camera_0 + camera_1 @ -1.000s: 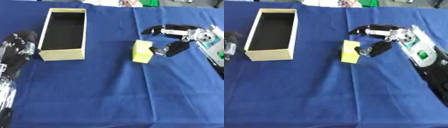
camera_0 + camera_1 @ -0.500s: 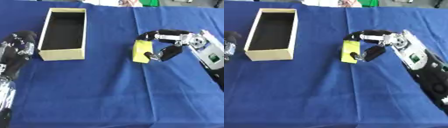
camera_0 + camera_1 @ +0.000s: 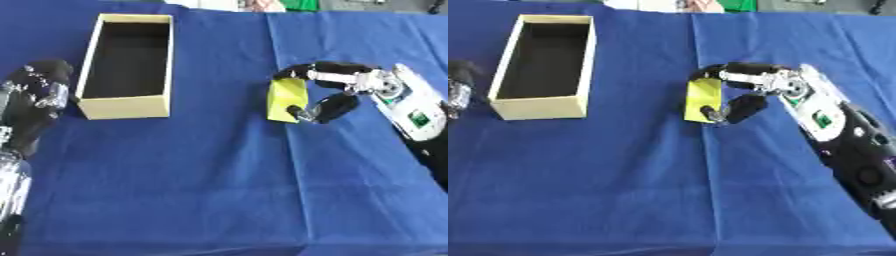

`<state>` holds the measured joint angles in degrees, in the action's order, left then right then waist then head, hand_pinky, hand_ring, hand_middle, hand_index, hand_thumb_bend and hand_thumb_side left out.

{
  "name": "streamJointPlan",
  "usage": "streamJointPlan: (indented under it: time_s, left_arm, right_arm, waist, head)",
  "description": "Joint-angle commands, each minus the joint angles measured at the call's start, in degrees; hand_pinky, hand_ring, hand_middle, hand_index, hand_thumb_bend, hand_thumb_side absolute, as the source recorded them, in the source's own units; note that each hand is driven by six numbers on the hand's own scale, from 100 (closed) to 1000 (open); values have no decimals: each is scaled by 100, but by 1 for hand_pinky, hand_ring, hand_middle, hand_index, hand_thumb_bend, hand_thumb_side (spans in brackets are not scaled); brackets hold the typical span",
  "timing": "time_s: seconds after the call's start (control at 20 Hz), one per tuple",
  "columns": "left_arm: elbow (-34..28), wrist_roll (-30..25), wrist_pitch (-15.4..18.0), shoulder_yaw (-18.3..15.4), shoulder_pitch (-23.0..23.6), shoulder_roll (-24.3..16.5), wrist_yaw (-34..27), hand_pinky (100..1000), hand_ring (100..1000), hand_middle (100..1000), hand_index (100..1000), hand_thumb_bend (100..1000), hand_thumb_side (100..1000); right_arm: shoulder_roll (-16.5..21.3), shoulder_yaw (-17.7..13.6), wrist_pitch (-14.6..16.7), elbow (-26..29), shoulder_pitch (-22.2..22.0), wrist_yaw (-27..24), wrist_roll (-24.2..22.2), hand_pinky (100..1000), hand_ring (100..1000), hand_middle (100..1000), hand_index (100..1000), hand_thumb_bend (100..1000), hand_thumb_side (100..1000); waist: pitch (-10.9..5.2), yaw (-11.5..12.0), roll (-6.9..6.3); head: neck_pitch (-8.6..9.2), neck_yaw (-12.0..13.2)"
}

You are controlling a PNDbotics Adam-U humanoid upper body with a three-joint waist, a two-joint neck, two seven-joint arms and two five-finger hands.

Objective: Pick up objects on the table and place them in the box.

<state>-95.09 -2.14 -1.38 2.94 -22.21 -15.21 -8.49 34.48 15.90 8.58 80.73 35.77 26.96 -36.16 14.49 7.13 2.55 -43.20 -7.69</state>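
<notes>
Fingers of my right hand curl over the far end of the yellow block while the thumb tip presses at its near end, so I have it pinched lengthwise between them. That block sits on the blue tablecloth, right of centre and well apart from the box. As I judge it, this is the moment of closing the grasp, and what matters is that both contacts sit squarely on the block's ends before I lift; the thumb looks close to the near corner, so I would seat it a little further onto the face, then raise straight up so the block does not pivot or slip out. After that the carry goes leftward, and I would bring the block over the opening with its long side running along the box's length. My left hand idles at the left edge, near the box; I cannot tell how its fingers stand. Inside, the box shows only its dark bottom, with nothing in it.
</notes>
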Motion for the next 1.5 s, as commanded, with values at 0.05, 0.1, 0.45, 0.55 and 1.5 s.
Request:
streamJointPlan:
  time_s: [0.05,0.1,0.45,0.55,1.5]
  left_arm:
    - [-80,-17,9,0,-49,-113,-20,549,824,657,705,100,246]
    - [-79,-18,8,2,-47,-113,-20,549,824,657,705,100,246]
    - [-80,-19,9,1,-46,-113,-21,549,824,657,705,100,246]
    - [-81,-20,9,1,-48,-112,-23,549,824,657,705,100,246]
    - [-79,-34,9,15,-41,-119,-33,549,824,656,705,100,246]
  right_arm:
    - [82,-48,-50,-83,42,230,129,921,1000,979,1000,145,429]
    - [75,-46,-57,-106,38,259,139,912,1000,978,1000,137,422]
    - [66,-62,-14,-105,19,314,288,780,737,876,1000,100,147]
    - [83,-77,2,-43,10,312,434,762,685,845,1000,100,100]
    - [218,-236,-30,579,795,257,1367,699,543,702,985,100,100]
  waist:
    - [-83,0,-26]
    - [-83,-3,-28]
    - [-85,-15,-43]
    - [-87,-18,-44]
    - [-125,-16,-27]
  head:
    - [-29,-13]
    - [-30,-14]
    - [-24,-18]
    - [-24,-19]
    - [-13,-21]
